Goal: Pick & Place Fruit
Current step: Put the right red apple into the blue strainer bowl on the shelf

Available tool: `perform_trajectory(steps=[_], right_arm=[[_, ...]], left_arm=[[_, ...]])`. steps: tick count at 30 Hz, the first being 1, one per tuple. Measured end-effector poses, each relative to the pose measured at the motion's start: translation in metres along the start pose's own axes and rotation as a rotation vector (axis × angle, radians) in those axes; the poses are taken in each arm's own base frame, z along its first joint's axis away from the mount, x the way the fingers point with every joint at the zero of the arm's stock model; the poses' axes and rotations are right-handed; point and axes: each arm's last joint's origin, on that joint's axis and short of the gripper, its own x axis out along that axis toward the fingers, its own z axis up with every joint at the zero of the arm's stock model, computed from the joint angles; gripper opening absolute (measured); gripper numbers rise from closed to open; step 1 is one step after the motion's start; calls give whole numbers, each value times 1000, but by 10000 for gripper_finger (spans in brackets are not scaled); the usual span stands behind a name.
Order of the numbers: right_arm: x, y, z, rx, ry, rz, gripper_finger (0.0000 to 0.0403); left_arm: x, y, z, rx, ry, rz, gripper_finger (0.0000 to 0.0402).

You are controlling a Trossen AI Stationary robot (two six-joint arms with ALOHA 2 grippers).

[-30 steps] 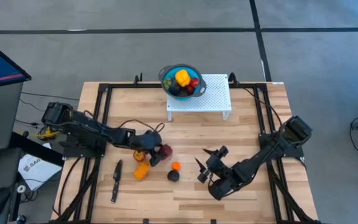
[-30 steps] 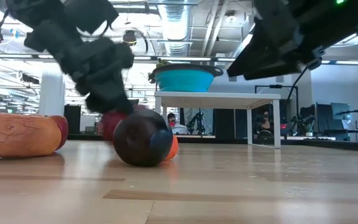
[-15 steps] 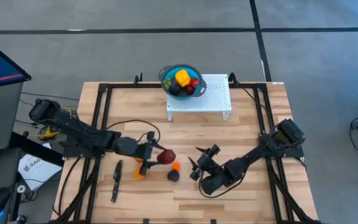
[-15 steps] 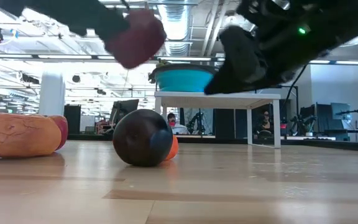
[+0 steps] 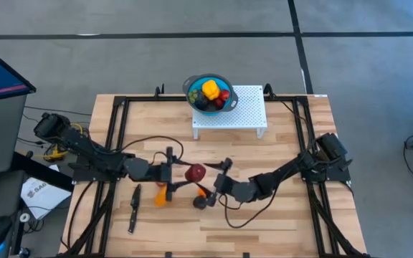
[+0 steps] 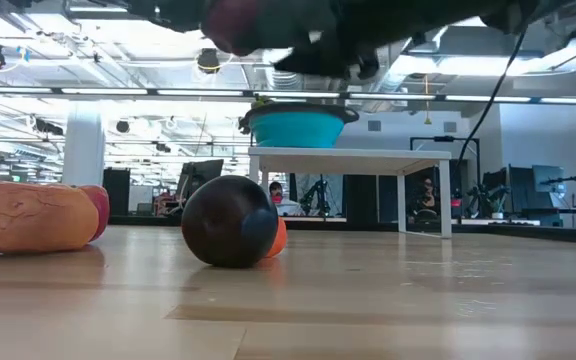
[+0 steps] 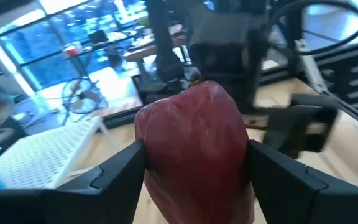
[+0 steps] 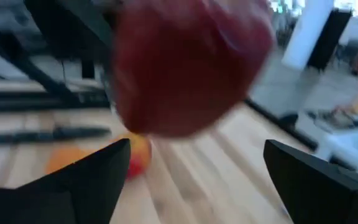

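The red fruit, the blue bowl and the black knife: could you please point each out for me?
red fruit (image 7: 194, 149): left wrist view, middle of its skin.
blue bowl (image 6: 296, 129): low view, outer wall.
black knife (image 5: 133, 208): high view, mid-length.

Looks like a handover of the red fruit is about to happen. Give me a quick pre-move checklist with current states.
1. Left gripper clamped on the red fruit: ok, a finger on each side.
2. Right gripper open: ok, fingers spread wide.
3. Red fruit between the right fingers: not ok, it sits just ahead of them.
4. Fruit lifted off the table: ok, the low view shows it high above the wood.
5. Black fruit and orange fruit below clear of both arms: cannot tell from above.
6. Bowl has room: cannot tell.
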Motion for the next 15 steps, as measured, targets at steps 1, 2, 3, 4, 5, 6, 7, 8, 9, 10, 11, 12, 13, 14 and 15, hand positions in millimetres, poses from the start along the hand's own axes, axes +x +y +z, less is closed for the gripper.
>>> perform_trajectory(steps=[1,2,3,4,5,6,7,8,9,10,11,12,13,14,15], right_arm=[[0,0,3,3,-20,8,367],[0,1,4,5,-35,25,369],[0,1,6,9,-48,45,370],[0,1,7,14,-60,61,369],[1,1,9,24,-71,80,368],[2,0,9,34,-76,94,366],[3,0,10,44,-81,102,364],[4,-1,11,55,-87,113,361],[6,-2,11,65,-92,123,357],[7,-4,12,73,-95,133,354],[9,-5,12,76,-95,146,350],[11,-6,12,76,-96,160,345],[13,-8,12,78,-99,168,341],[14,-9,13,83,-105,173,335],[16,-11,13,87,-108,179,330]], left_arm=[[0,1,1,-4,-3,15,252],[0,1,1,-6,-4,24,253],[0,1,1,-7,-5,28,253],[0,1,1,-8,-5,31,253],[0,1,1,-8,-5,33,253],[0,1,1,-10,-6,32,253],[0,1,1,-11,-6,32,253],[0,1,1,-11,-7,32,253],[0,1,1,-11,-7,32,253],[0,1,1,-11,-8,32,253],[0,1,2,-12,-9,33,253],[0,1,2,-13,-10,33,253],[0,1,2,-14,-12,33,253],[0,1,2,-14,-13,34,253],[0,1,2,-15,-13,34,254]])
